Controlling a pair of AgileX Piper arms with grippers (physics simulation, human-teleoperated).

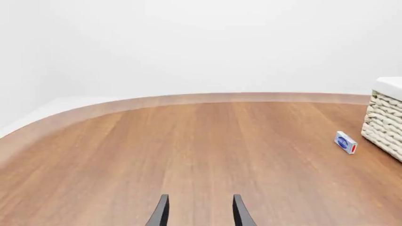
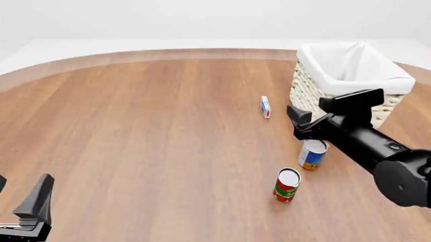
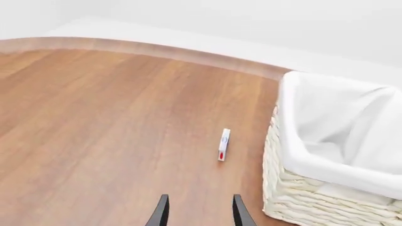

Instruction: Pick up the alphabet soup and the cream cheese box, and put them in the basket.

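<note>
**Both arms clear of soup, box and basket**

At the near left corner of the front view the left gripper is seen low over the table, well apart from everything else. Its dark tapered fingers are held apart with nothing between them, as is shown in its wrist view. The table is a smooth brown wood-grain surface with a paler curved far edge.

Further right, around the middle, the box is found standing on a thin edge, just left of the basket and not touching it. It is a small flat white box marked in blue and red, with bare table around it.

Nearer and to the right, the red can is seen upright, a red and green label wrapped round it. Just beyond it and slightly right stands the soup, an upright cylinder with a pale top and a blue and orange-yellow label. Its upper part is partly covered by the right arm.

The right gripper is held above the table between box and soup, beside the basket's near left corner. Its fingers are spread and nothing is gripped.

At the far right sits the basket, squarish, of cream woven fibre, with a white cloth liner folded over its rim.
</note>
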